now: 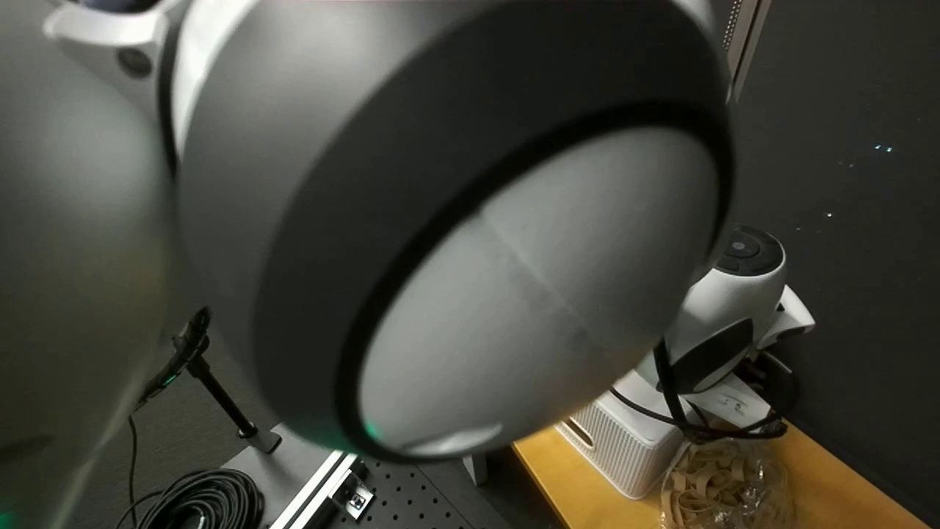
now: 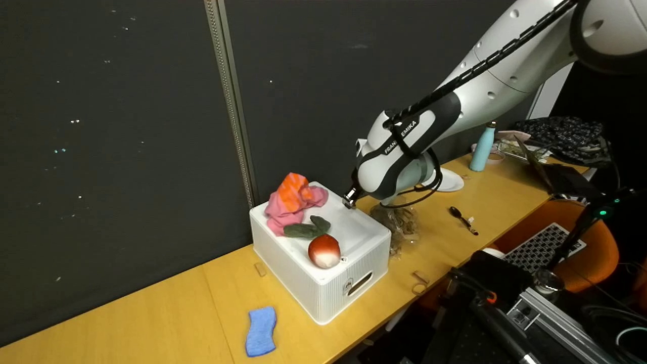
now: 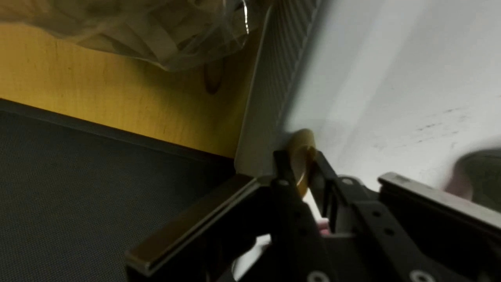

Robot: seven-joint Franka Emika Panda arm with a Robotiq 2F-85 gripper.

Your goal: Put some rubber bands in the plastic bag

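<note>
The clear plastic bag, with many tan rubber bands inside, lies on the table beside the white box. It shows in both exterior views (image 1: 723,485) (image 2: 404,223) and at the top left of the wrist view (image 3: 168,39). My gripper (image 3: 299,159) is shut on one tan rubber band (image 3: 302,139), which forms a loop between the fingertips. The gripper (image 2: 350,197) is over the box's edge near the bag. The bag's opening cannot be made out. Loose rubber bands lie on the table by the box, near its front edge (image 2: 419,288) and at the back (image 2: 260,269).
The white box (image 2: 349,298) carries a pink and orange cloth (image 2: 290,202), a green object (image 2: 306,230) and a red and white ball (image 2: 324,251). A blue sponge (image 2: 261,331), black spoon (image 2: 462,220), white plate (image 2: 450,181) and blue bottle (image 2: 483,146) stand on the table. A dark wall (image 3: 98,203) is close behind.
</note>
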